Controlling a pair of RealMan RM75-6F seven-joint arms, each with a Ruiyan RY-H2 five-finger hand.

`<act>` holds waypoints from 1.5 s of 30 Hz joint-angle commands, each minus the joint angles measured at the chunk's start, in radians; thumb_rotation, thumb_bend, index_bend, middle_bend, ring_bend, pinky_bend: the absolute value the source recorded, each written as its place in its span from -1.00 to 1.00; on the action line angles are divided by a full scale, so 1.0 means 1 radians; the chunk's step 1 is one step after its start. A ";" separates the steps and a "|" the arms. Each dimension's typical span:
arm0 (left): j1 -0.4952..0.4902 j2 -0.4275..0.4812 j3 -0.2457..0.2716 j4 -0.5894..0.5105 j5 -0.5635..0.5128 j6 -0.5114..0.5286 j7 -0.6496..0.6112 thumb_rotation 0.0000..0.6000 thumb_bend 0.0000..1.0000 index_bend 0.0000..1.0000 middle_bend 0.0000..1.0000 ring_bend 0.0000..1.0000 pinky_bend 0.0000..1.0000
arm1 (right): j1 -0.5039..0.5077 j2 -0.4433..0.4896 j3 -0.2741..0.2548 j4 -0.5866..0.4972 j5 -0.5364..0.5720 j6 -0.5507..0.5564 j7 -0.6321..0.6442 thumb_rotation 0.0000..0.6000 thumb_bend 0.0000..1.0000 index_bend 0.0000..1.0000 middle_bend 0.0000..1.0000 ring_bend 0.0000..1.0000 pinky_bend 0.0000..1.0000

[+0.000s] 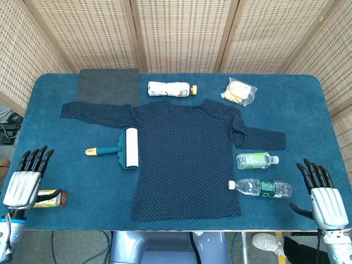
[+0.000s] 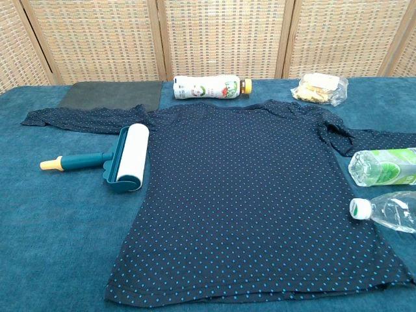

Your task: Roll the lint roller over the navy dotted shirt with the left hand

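Note:
The navy dotted shirt (image 1: 187, 159) (image 2: 253, 195) lies flat in the middle of the blue table, sleeves spread to both sides. A lint roller (image 1: 122, 148) (image 2: 117, 159) with a white roll, teal frame and yellow-tipped handle lies at the shirt's left edge, handle pointing left. My left hand (image 1: 26, 179) hovers open at the table's front left corner, well apart from the roller. At the front right corner my right hand (image 1: 323, 195) is open too, holding nothing. Neither hand shows in the chest view.
Two plastic water bottles (image 1: 256, 160) (image 1: 262, 188) lie right of the shirt. At the back are a dark grey cloth (image 1: 108, 86), a white drink bottle (image 1: 171, 89) and a bagged snack (image 1: 239, 92). A brown bottle (image 1: 50, 198) lies by my left hand.

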 commanded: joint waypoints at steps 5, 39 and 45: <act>-0.003 0.003 0.002 0.000 -0.001 -0.007 0.001 1.00 -0.74 -1.00 -1.00 -1.00 -1.00 | 0.001 -0.003 -0.002 0.005 0.000 -0.005 -0.003 1.00 -0.83 -1.00 -1.00 -1.00 -1.00; -0.018 -0.009 -0.013 -0.001 -0.026 -0.023 0.014 1.00 -0.74 -1.00 -1.00 -1.00 -0.98 | 0.000 0.007 0.003 -0.003 0.019 -0.012 0.015 1.00 -0.83 -1.00 -1.00 -1.00 -1.00; -0.113 -0.025 -0.107 0.052 -0.121 -0.120 0.024 1.00 -0.71 -1.00 -0.94 -0.87 -0.58 | 0.001 0.009 0.009 -0.001 0.038 -0.020 0.022 1.00 -0.83 -1.00 -1.00 -1.00 -1.00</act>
